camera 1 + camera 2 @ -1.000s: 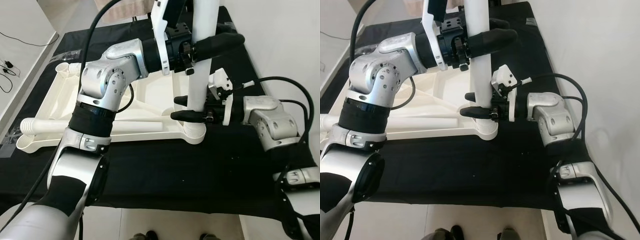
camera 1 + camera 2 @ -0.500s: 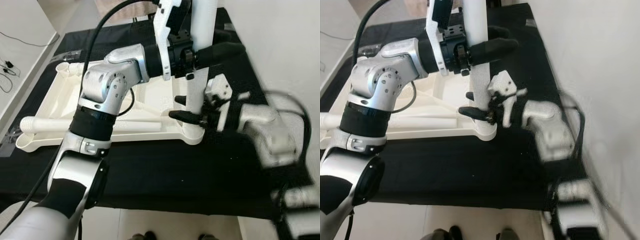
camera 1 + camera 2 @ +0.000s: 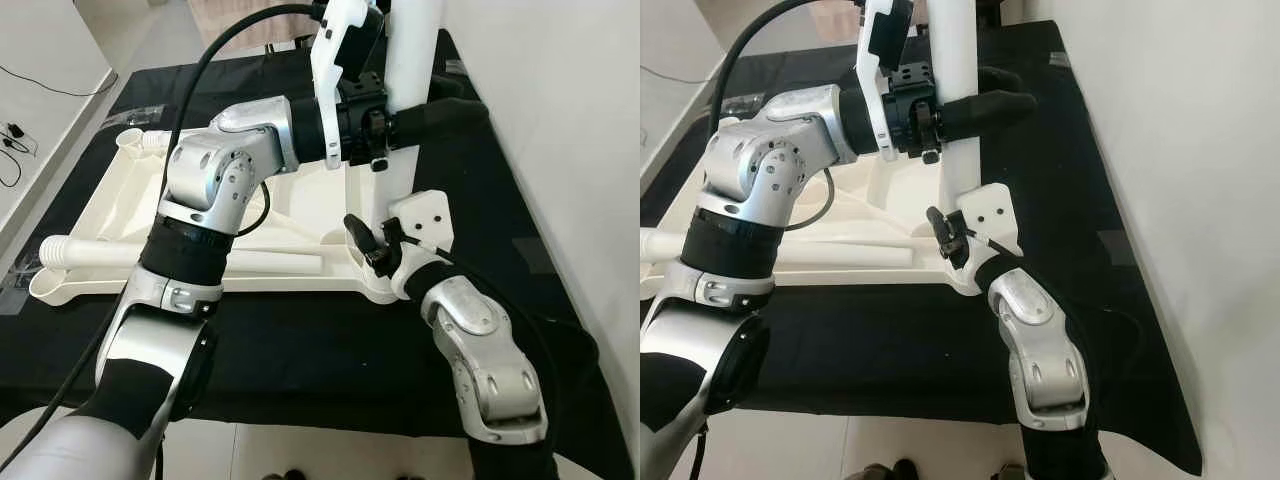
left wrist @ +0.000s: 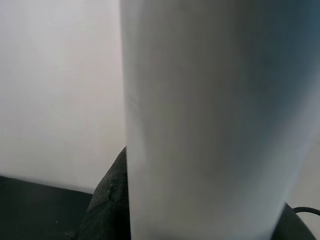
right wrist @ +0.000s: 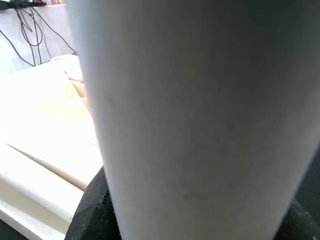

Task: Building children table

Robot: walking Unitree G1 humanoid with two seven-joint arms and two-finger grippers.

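Observation:
A white table leg [image 3: 408, 150] stands upright in the near right corner socket [image 3: 385, 287] of the upside-down white tabletop [image 3: 120, 205]. My left gripper [image 3: 1024, 86] is shut on the leg high up, one black finger on each side. My right gripper [image 3: 380, 240] grips the same leg just above the socket, one finger [image 3: 357, 231] showing to the leg's left. In both wrist views the leg [image 5: 200, 115] sits close between black finger pads [image 5: 90, 212].
A second loose leg [image 3: 180, 258] lies along the tabletop's near edge, and another piece [image 3: 150, 140] rests at its far left corner. Everything sits on a black cloth [image 3: 300, 345]. A white wall [image 3: 560, 130] stands close on the right; cables [image 3: 15, 140] hang on another wall at left.
My right arm has swung its elbow from the right side round to the front, turning its gripper about the base of the leg. The left gripper has kept its hold.

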